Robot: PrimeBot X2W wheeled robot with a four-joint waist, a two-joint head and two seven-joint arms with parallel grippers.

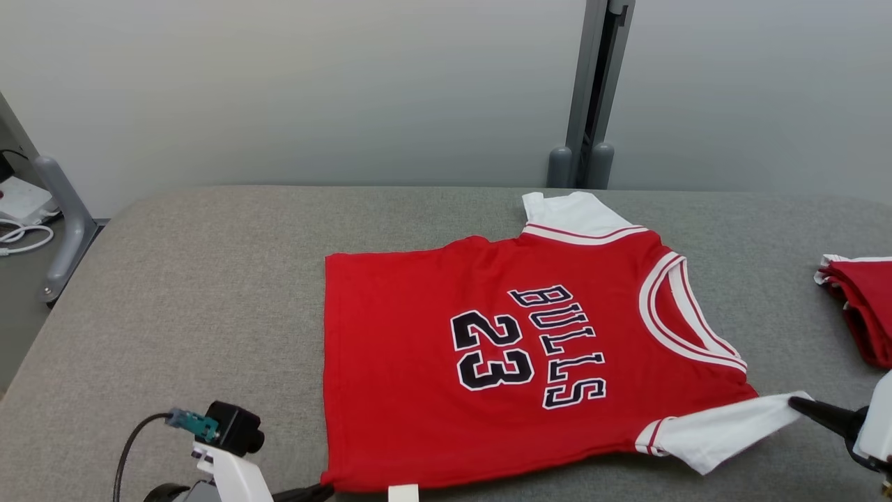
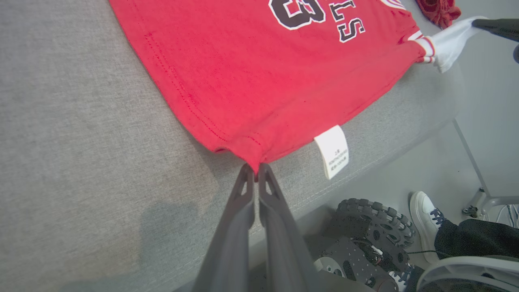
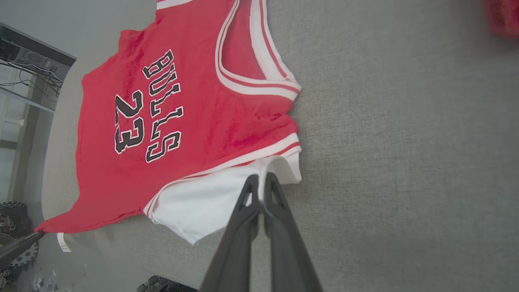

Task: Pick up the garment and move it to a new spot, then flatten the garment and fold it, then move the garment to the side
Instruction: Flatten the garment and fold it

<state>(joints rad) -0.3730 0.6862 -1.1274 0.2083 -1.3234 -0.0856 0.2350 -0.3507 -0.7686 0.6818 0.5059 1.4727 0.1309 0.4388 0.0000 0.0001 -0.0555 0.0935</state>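
Down at the left, pinching the bottom corner of the red shirt (image 1: 390, 390) with the left claw (image 2: 255, 168), fingers pressed tight on the cloth. Lying flat mid grey table (image 1: 209, 293), number side up. Pinching its white sleeve (image 1: 725, 429) with the right claw (image 3: 261, 180). Far right, resting apart: another red cloth (image 1: 864, 307), bunched.

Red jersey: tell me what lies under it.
The grey fabric tabletop shows all round the red jersey, so it lies on that. A white label sticks out at its near edge. Anything beneath its middle is covered.
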